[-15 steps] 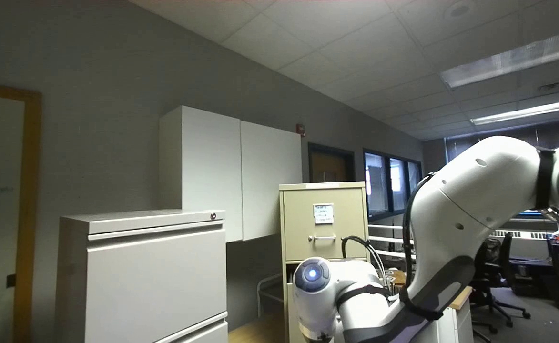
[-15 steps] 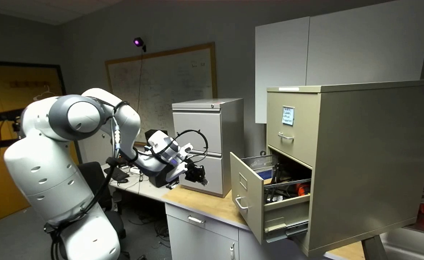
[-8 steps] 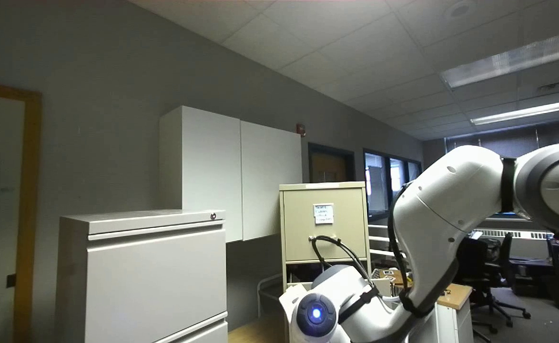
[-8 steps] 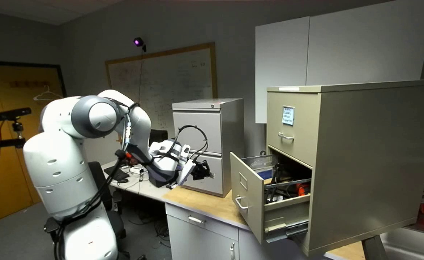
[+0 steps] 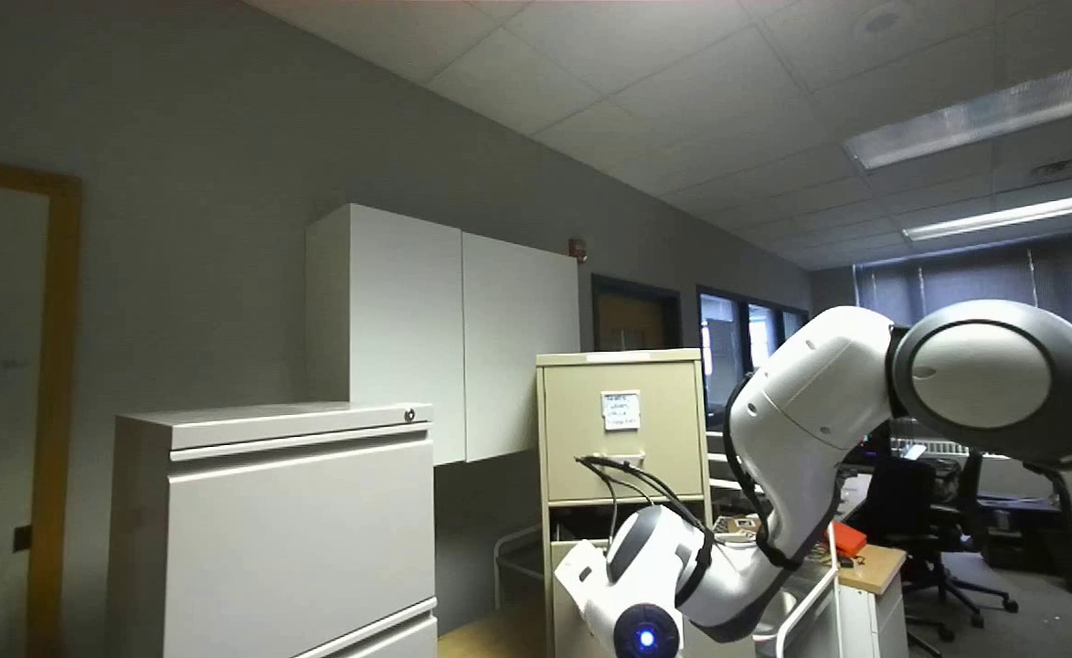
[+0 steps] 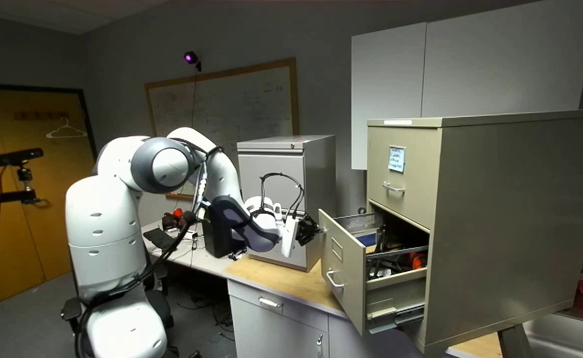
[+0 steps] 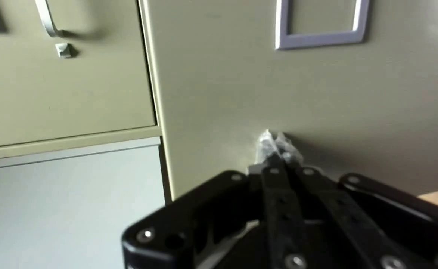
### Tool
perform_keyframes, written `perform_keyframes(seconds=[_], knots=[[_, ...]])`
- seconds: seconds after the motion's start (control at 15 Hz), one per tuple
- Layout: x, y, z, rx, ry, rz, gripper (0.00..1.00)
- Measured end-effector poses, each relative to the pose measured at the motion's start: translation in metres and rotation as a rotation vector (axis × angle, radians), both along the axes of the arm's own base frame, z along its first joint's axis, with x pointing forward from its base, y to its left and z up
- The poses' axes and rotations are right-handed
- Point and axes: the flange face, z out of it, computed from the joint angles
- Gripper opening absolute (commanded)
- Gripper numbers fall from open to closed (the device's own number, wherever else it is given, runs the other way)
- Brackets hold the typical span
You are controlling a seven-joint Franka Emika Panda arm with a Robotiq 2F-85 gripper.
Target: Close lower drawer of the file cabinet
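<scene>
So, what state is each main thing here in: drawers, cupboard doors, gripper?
Lower beige drawer: pulled open, not empty
Gripper: closed, at that drawer's front
Upper beige drawer: shut
Grey cabinet drawers: both shut
White wall cupboard doors: both shut
Counter drawer: shut
Counter door below it: shut

The lower drawer (image 7: 278, 86) looks smooth, softly glossy metal.

Light-grey cabinet (image 5: 302, 539) on a wooden countertop (image 6: 281, 278), framed whiteboard (image 6: 221, 112) and white cupboards (image 6: 462, 74) on the grey wall (image 6: 323, 89) behind.
</scene>
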Motion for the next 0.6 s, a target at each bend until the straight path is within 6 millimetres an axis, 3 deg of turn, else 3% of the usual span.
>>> perform_keyframes(seconds=[0.33, 0.6], knots=[[0.025, -0.062, -0.024, 0.038, -0.042, -0.109, 0.0], [0.034, -0.066, -0.031, 0.155, -0.126, -0.158, 0.0]])
